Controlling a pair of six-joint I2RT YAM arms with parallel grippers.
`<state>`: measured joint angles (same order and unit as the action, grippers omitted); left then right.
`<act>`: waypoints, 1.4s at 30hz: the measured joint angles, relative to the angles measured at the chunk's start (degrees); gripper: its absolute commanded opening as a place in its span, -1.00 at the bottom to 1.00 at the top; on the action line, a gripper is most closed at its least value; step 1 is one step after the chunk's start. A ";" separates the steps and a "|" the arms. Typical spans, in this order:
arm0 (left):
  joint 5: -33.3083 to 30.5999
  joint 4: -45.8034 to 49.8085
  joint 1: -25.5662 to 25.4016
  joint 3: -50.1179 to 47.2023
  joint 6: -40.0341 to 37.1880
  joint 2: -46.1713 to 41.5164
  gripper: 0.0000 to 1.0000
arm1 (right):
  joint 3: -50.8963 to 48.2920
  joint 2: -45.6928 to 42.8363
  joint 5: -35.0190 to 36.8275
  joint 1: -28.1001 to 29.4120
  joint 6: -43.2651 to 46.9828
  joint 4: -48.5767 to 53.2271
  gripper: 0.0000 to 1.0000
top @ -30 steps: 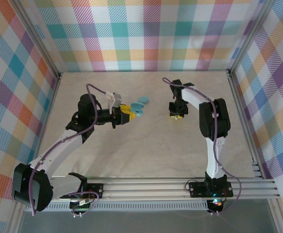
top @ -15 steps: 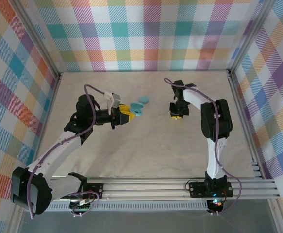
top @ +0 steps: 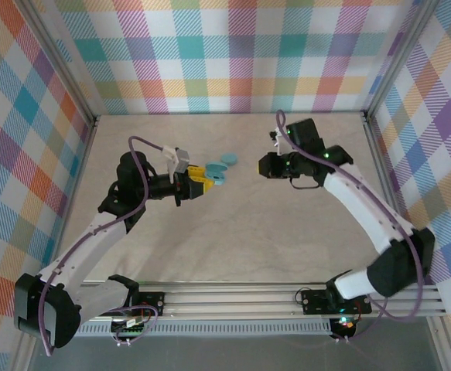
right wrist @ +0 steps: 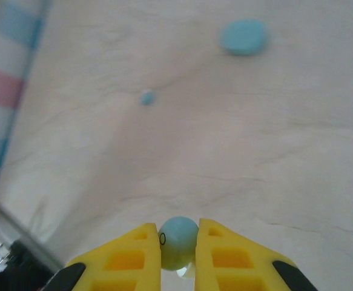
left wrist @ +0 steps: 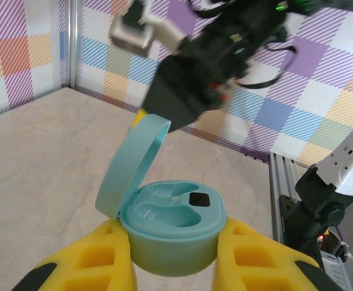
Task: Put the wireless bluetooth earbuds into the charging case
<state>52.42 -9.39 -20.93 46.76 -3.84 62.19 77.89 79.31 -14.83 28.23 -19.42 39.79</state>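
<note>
Yellow plastic fingers [left wrist: 85,267] of the left gripper [left wrist: 173,254] are clamped on a round light-blue charging case [left wrist: 173,221] at its base. Lid hinged open, tilted to the left; two moulded wells face up. This case is held above the tabletop [top: 233,232], left of centre, toward the far edge.

Across from it and apart, the right gripper [right wrist: 178,229] is pinched on one tiny pale-blue earbud [right wrist: 178,242], off the surface.

Second small pale-blue bud [right wrist: 146,97] lies loose on the tabletop. Closed light-blue oval case [top: 227,161] lies flat just beyond the held case, nearer the far edge.
</note>
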 measured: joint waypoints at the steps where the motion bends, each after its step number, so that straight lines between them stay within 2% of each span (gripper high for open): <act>1: 0.02 -0.02 0.00 0.00 0.00 -0.17 -1.00 | -0.26 -1.44 -0.83 1.44 0.17 -0.57 -0.83; 7: 0.04 -1.95 0.00 -0.39 0.85 -0.52 -1.00 | -2.40 -6.99 -4.72 10.01 0.15 -6.05 -0.85; 12: 0.46 -4.55 0.00 -1.64 1.53 -0.74 -1.00 | -2.58 -7.58 -6.97 13.70 0.37 -10.73 -0.84; 20: 1.14 -7.19 0.00 -2.51 1.90 -1.53 -1.00 | -2.19 -6.58 -10.86 14.19 1.49 -14.32 -0.82; 26: 2.08 -7.76 0.00 -3.69 2.12 -2.38 -1.00 | 1.11 -3.26 -11.19 14.19 4.15 -13.51 -0.82; 42: 2.95 -9.55 -0.02 -4.70 3.15 -4.31 -1.00 | 3.10 -1.84 -12.55 14.19 9.46 -11.41 -0.75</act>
<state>55.37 -18.94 -20.95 42.06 -0.69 57.89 80.99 77.47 -27.38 42.41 -9.96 28.38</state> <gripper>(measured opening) 0.249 0.140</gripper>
